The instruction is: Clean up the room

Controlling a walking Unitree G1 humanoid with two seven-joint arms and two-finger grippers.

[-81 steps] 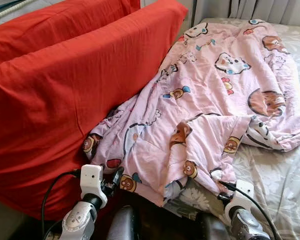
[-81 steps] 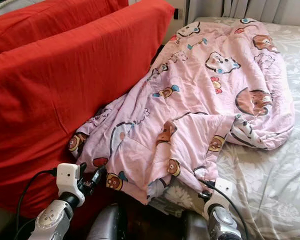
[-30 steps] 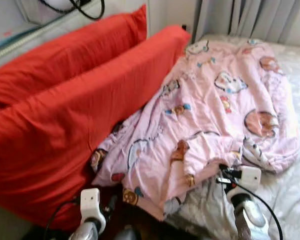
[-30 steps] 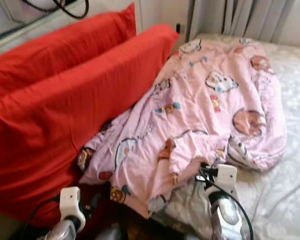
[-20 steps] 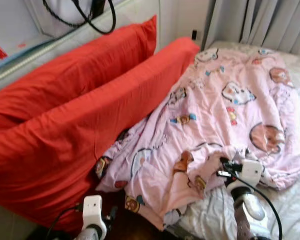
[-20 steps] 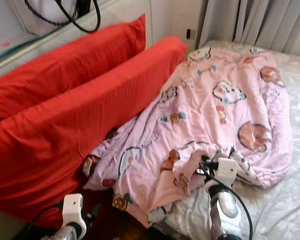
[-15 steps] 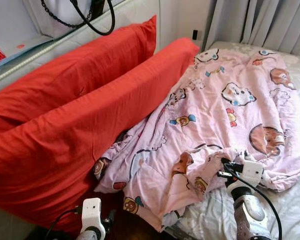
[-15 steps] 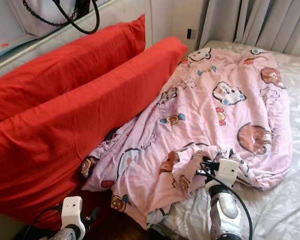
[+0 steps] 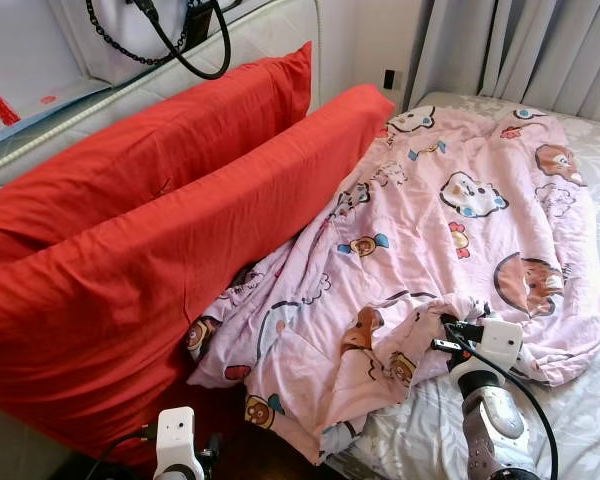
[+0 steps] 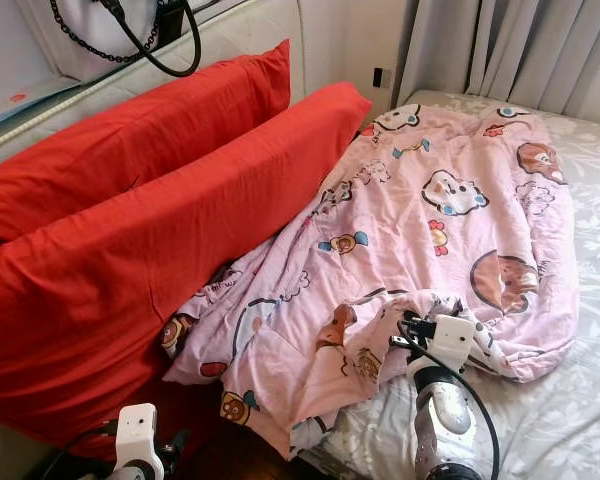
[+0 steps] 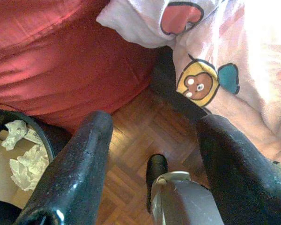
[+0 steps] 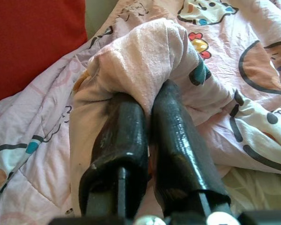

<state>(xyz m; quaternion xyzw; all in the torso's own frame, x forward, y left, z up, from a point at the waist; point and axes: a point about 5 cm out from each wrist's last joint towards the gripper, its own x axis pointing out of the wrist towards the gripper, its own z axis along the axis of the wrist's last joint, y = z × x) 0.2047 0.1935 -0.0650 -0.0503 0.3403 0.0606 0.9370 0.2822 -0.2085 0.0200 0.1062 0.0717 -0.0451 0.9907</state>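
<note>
The right hand [image 12: 147, 101] pinches a fold of pink cartoon quilt [image 9: 450, 230] on the bed [image 9: 580, 430]; the left hand [image 11: 154, 140] hangs open above parquet floor [image 11: 131, 154].

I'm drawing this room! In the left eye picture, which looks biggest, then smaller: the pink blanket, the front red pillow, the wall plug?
1. Front red pillow and pink blanket: look about equal, and the pillow is nearer, so unsure.
2. Wall plug: smallest.

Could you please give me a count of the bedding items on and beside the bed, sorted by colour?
Red pillows: 2, the rear and the front
Pink cartoon-print quilt: 1, a fold of it pinched in the right hand
Pale floral sheet: 1
Total: 4
</note>
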